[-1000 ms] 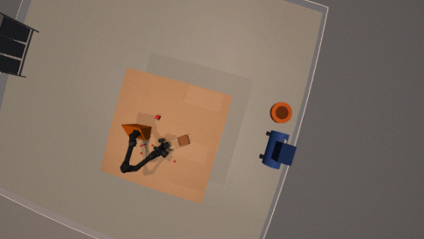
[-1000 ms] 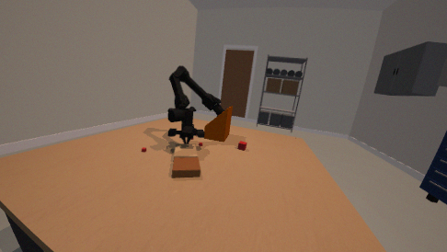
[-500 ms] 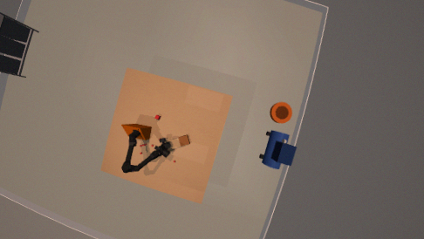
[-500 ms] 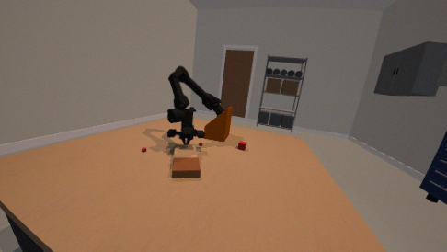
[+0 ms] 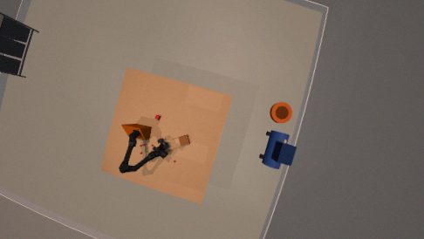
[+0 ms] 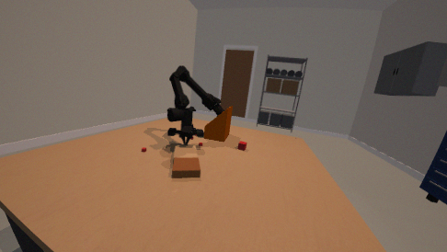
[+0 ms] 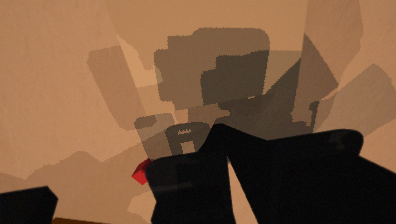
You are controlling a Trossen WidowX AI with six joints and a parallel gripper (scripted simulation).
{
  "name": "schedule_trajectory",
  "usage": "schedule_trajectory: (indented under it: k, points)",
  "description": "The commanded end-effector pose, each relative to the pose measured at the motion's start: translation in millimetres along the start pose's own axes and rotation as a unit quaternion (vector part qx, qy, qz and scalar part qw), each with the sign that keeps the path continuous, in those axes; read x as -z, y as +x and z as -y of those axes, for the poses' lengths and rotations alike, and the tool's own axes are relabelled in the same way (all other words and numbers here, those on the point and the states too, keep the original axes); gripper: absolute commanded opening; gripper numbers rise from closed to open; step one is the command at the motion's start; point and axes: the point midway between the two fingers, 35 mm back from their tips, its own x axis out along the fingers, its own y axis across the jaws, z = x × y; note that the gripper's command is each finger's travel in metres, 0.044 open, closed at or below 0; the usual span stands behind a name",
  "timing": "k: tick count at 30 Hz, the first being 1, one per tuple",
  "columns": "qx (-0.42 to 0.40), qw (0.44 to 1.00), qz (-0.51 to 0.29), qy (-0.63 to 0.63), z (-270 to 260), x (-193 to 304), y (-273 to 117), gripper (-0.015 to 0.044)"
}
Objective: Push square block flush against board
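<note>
Gripper (image 5: pixel 163 148) (image 6: pixel 186 143) (image 7: pixel 217 127) closed, above the tabletop (image 5: pixel 207 113) (image 6: pixel 257 193) (image 7: pixel 45 95).
Exterior view: jaws narrow, gripping nothing, left of centre; brown block (image 5: pixel 184 139) (image 6: pixel 186 166) lies lower in frame.

A brown block (image 6: pixel 186 167) sits (rather squarely) before the arm (image 6: pixel 183 98), apparently flat.

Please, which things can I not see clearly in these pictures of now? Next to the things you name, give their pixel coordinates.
- The end effector's fingertips (image 5: pixel 163 150) (image 6: pixel 186 143): too small in the top view to see their gap.
- Red cube (image 7: pixel 140 172), wrist view: partly hidden by the dark finger.
- Blue cabinet (image 6: pixel 439 177), exterior view: cut off by the right edge.
- Shelf rack (image 5: pixel 27 52), top view: cut off by the left edge.
</note>
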Motion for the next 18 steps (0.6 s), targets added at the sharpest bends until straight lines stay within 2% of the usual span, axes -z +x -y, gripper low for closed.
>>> schedule_trajectory:
  k: [1,13,18]
  points:
    - [-0.001,1.0,0.002,-0.002,-0.7,6.1,-0.5,0.0]
    - [0.0,1.0,-0.001,-0.001,-1.0,19.5,-2.3,0.0]
    - [0.0,1.0,0.002,-0.002,-1.0,20.3,-53.6,0.0]
